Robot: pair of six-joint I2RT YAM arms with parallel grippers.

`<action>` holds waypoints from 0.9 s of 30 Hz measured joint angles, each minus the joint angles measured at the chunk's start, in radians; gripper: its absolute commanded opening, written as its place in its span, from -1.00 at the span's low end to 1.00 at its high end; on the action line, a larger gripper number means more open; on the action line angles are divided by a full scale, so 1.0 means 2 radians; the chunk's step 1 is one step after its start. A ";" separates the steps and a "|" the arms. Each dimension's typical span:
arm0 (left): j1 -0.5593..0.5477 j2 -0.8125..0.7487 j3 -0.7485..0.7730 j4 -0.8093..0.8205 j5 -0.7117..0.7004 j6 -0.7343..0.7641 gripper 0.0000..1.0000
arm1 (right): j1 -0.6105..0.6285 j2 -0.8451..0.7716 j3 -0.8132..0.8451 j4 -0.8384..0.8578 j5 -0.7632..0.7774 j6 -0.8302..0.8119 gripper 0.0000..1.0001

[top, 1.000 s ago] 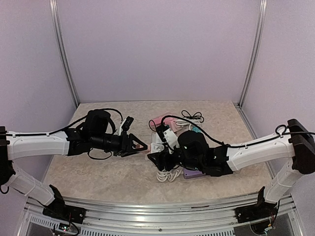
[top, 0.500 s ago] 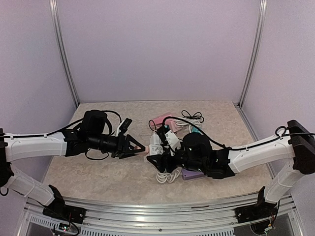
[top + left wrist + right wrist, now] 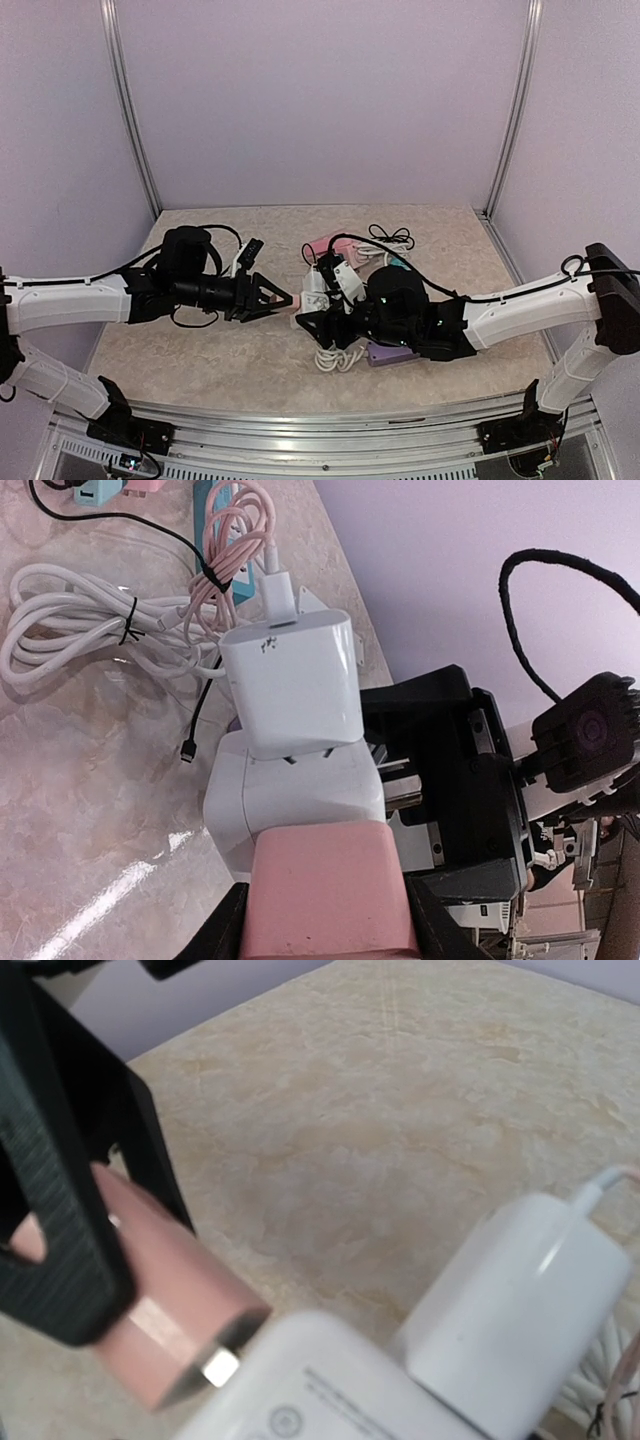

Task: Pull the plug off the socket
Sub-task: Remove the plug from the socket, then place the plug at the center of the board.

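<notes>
While the left gripper [image 3: 282, 299] was clamped narrowly on the pink plug [image 3: 325, 890], its dark fingers [image 3: 225, 935] pressing either flank, the right gripper [image 3: 318, 318] appeared to be closed wide around the white socket cube [image 3: 300, 800], the pair meeting above the middle of the table [image 3: 200, 360]. The plug sat against one face of the cube, and the right wrist view showed a bright metal prong [image 3: 220, 1368] at the joint, so it looked only partly seated, though how far it had come out could not be told. A white charger [image 3: 290, 685] with a pink cable [image 3: 235, 540] stood in the adjoining face of the cube, a sliver of its own pins showing, and a white cable coil [image 3: 70, 630] lay on the table beyond. The step in hand was judged to be the pull itself. To do it well, the left arm needed to draw straight back along the line of the prongs, without twisting or levering sideways, while the right arm held the cube firm and did not follow. The grip on the plug wanted to stay square, since a slip on its smooth sides seemed likely. Care was also due that the cube did not rock and work the charger loose, and that the trailing cables did not snag.
</notes>
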 measured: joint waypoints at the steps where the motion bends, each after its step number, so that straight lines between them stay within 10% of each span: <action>1: 0.000 -0.001 -0.001 0.001 0.000 0.000 -0.79 | 0.000 0.000 0.000 0.000 -0.001 0.002 -1.00; 27: 0.035 -0.007 0.014 -0.084 -0.020 0.039 -0.77 | -0.012 0.000 0.003 -0.027 0.042 0.022 -1.00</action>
